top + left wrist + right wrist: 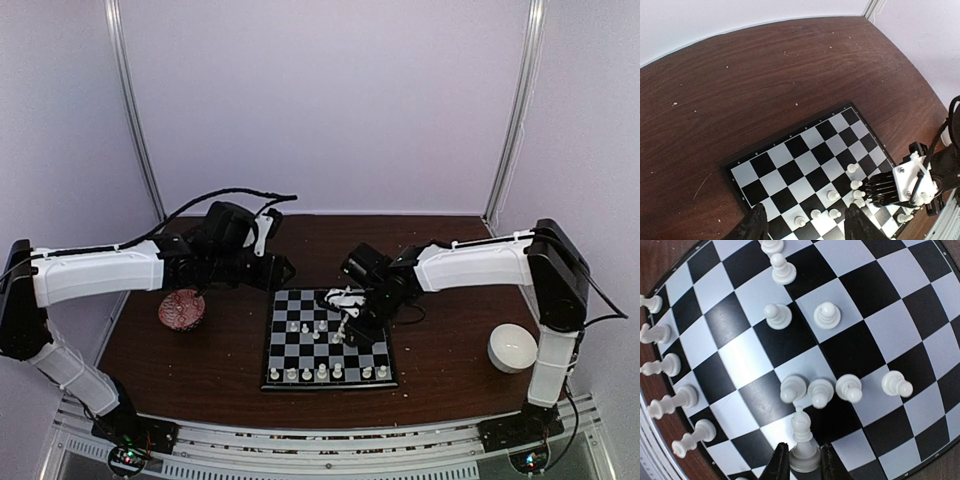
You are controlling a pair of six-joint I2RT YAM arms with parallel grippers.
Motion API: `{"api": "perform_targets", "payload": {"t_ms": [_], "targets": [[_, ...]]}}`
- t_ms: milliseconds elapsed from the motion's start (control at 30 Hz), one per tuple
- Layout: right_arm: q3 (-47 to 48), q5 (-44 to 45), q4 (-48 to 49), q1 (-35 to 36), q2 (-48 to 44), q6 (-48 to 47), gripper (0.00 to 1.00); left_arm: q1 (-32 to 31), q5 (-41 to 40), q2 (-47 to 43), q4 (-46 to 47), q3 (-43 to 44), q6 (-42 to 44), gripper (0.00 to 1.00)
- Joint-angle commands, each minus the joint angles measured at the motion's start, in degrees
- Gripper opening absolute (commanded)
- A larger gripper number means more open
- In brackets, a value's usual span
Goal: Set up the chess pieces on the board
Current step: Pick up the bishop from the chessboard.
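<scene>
Wooden table (220, 350): right gripper (802, 463) is pinching a chess piece (800, 432) by its base for placement on board (855, 352); left gripper (805, 226) is hovering open.

top view looks down from high at the near edge; left wrist sees the board (805, 170) slantwise from the left; right wrist sits close above it.

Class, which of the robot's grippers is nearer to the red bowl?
Left. The left gripper hangs a little right of the red bowl in the top view. The right gripper is further off, over the chessboard, closed around a chess piece.
</scene>
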Motion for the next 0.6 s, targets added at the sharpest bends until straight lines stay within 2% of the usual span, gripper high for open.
{"api": "perform_targets", "payload": {"t_ms": [0, 200, 333, 433, 567], "targets": [[-4.7, -6.6, 3.7, -2.2, -8.2, -2.0, 0.16, 2.0, 9.2, 0.7, 7.9, -0.3, -1.2, 0.54], [-8.3, -15.4, 7.6, -5.1, -15.3, -3.8, 0.15, 3.6, 28.8, 4.4, 16.3, 0.1, -3.0, 0.50], [-7.6, -19.1, 8.2, -6.7, -16.7, -3.8, 0.16, 3.6, 40.6, 9.3, 17.6, 3.3, -4.9, 0.52], [-6.4, -20.5, 7.5, -7.1, -16.0, -3.6, 0.16, 3.6, 43.7, 13.5, 15.4, 5.6, -6.9, 0.51], [-6.4, -21.0, 7.9, -7.1, -16.6, -3.4, 0.16, 3.6, 49.8, 16.7, 23.3, 3.8, -14.2, 0.49]]}}
